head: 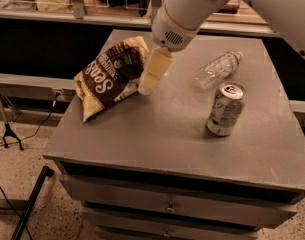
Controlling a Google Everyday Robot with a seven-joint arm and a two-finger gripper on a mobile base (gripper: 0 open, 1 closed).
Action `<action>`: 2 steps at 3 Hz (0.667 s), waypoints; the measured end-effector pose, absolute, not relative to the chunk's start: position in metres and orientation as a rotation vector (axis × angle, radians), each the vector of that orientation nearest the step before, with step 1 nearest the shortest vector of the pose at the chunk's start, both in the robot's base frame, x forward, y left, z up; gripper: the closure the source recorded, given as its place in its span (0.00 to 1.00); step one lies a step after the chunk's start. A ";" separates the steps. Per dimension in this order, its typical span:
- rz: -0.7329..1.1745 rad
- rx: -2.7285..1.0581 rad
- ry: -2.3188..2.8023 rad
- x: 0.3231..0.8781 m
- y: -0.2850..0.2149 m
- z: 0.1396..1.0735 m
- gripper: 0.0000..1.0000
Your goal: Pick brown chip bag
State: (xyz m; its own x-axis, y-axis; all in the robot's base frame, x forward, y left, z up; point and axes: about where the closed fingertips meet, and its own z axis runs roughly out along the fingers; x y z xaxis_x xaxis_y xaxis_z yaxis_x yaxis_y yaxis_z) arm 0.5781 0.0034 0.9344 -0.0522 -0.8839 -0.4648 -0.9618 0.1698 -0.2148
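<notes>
The bag (111,75) lies on the table's (157,134) left side in the camera view, with its long axis running diagonally from near-left to rear. The gripper (151,76) hangs just beside its right edge, tip low. Whether the gripper is apart or together cannot be told.

The claw (147,85) hangs low over the grey surface (157,134). Its tip is at the edge of the brown chip bag (109,76), perhaps touching it, though the overlap makes contact hard to judge. The bag lies crumpled to the claw's left in view. Well to the claw's right a clear plastic bottle (218,69) lies on its side, and a drink can (225,109) stands upright just in front of the bottle.
</notes>
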 end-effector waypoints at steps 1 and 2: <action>0.208 -1.729 1.960 0.587 0.023 0.919 0.03; 0.208 -1.734 1.959 0.585 0.023 0.920 0.25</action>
